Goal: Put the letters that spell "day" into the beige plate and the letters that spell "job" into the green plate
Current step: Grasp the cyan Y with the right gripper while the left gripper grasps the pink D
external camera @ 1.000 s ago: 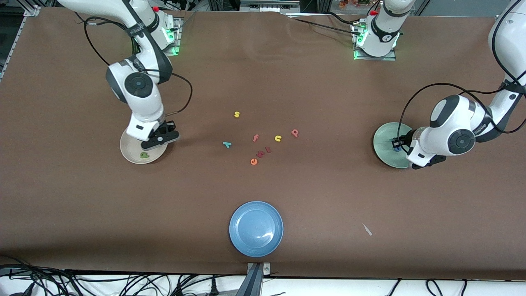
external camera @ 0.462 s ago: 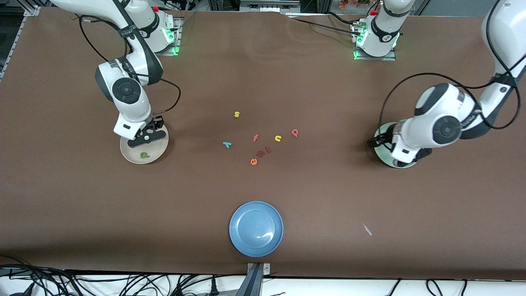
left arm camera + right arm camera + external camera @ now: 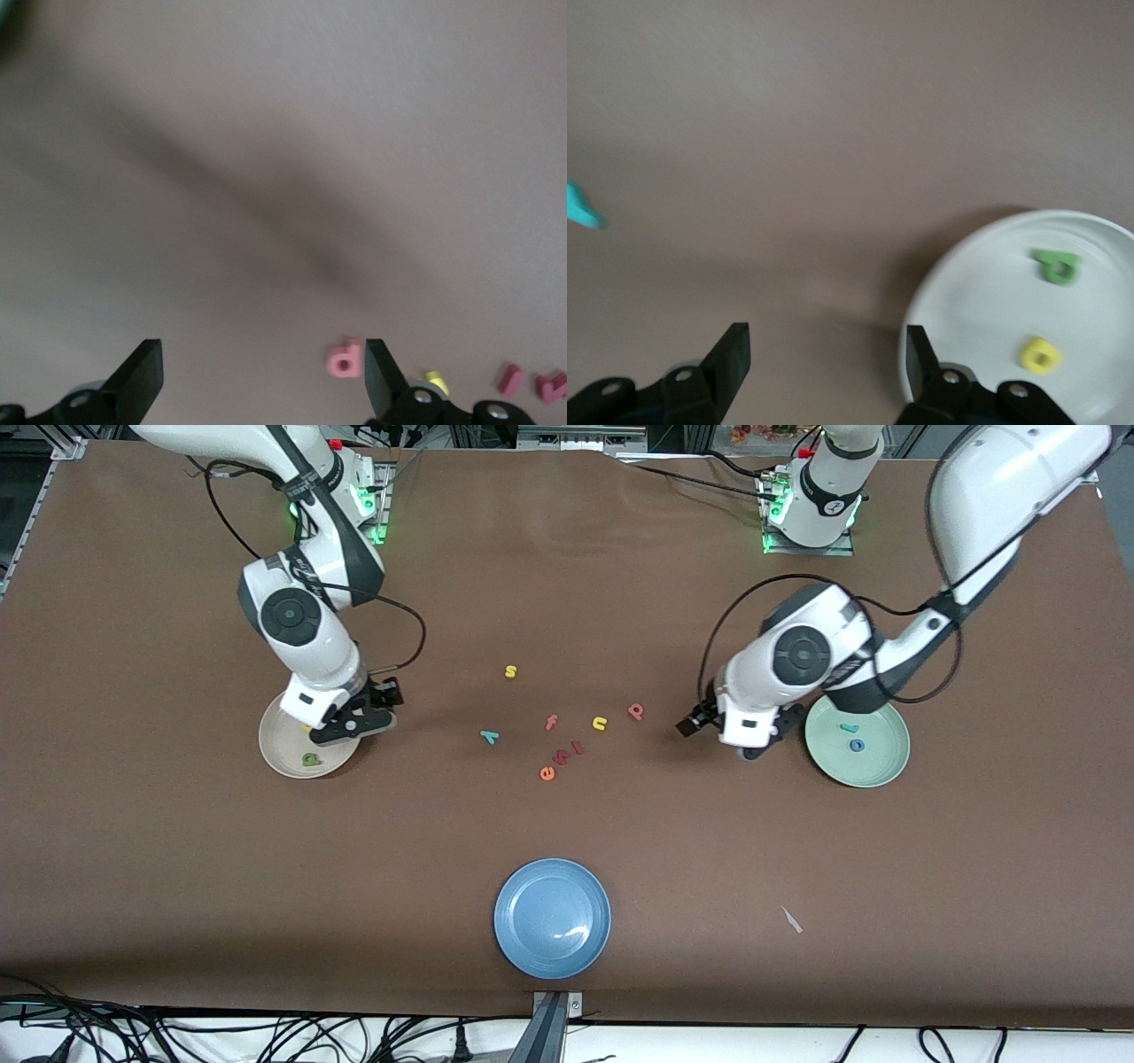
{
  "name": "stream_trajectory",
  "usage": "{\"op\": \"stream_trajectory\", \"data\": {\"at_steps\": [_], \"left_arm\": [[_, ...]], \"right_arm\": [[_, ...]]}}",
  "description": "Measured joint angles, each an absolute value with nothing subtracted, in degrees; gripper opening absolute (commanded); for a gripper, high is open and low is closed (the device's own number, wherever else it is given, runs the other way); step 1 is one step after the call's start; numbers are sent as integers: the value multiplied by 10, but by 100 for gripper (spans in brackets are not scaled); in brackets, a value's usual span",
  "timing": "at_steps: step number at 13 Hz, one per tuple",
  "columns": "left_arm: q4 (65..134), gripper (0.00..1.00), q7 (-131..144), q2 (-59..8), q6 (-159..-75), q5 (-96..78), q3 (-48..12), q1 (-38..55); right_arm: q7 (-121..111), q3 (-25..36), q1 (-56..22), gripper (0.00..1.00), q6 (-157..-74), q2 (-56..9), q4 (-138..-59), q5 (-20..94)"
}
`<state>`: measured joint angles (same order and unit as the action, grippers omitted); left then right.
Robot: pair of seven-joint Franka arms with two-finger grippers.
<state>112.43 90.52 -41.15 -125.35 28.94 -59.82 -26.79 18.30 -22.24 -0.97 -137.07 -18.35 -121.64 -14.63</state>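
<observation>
The beige plate point(image 3: 288, 755) point(image 3: 966, 305) holds the green d point(image 3: 310, 760) point(image 3: 1056, 266) and the yellow a point(image 3: 1039, 355). My right gripper point(image 3: 376, 710) point(image 3: 828, 359) hangs open and empty over the plate's rim, on the side toward the loose letters. The teal y point(image 3: 489, 736) point(image 3: 580, 208) lies on the table. The green plate point(image 3: 877, 766) holds the teal j point(image 3: 850, 728) and the blue o point(image 3: 857, 745). My left gripper point(image 3: 709, 735) point(image 3: 261, 381) is open and empty over bare table between that plate and the pink b point(image 3: 635, 711) point(image 3: 344, 359).
Loose letters lie mid-table: a yellow s point(image 3: 510, 671), a pink f point(image 3: 551, 723), a yellow n point(image 3: 600, 724) and an orange-red e point(image 3: 547, 773). A blue plate point(image 3: 552, 918) sits near the front edge. A scrap of white paper point(image 3: 791, 919) lies toward the left arm's end.
Both grippers opened. The left gripper left the green plate and swung toward the middle letters. The right gripper let go over the beige plate and shifted to its rim.
</observation>
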Motion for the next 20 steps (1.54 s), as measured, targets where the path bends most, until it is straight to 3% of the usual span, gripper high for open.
{"op": "stream_trajectory", "data": {"at_steps": [3,5,7,9,11,15,18,20], "left_arm": [[1125,100,986,-415,-1332,293,-496,-148],[1124,100,1030,-417,-1359,293,-459,-96],[1124,99,1066,-417,-1362,293,-454,-74],[1124,84,1080,-417,-1362,293,-454,-61],[1124,78,1089,-418,-1364,293,-449,-51],[1124,78,1091,-419,-1391,293,-408,-18],[1123,55,1099,-420,-1396,293,-398,-1],[1120,35,1099,-420,-1397,293,-397,0]], "right_arm": [[311,-225,-64,79,-1380,-248,-1151,-145],[404,-225,-87,79,-1400,-283,-1127,-145],[483,-225,-102,78,-1415,-306,-1119,-145],[547,-225,-116,78,-1419,-320,-1117,-145],[594,-225,-131,78,-1432,-334,-1116,-150],[636,-224,-144,77,-1447,-366,-1104,-234],[637,-219,-144,75,-1448,-375,-1098,-264],[637,-219,-145,66,-1448,-377,-1096,-270]]}}
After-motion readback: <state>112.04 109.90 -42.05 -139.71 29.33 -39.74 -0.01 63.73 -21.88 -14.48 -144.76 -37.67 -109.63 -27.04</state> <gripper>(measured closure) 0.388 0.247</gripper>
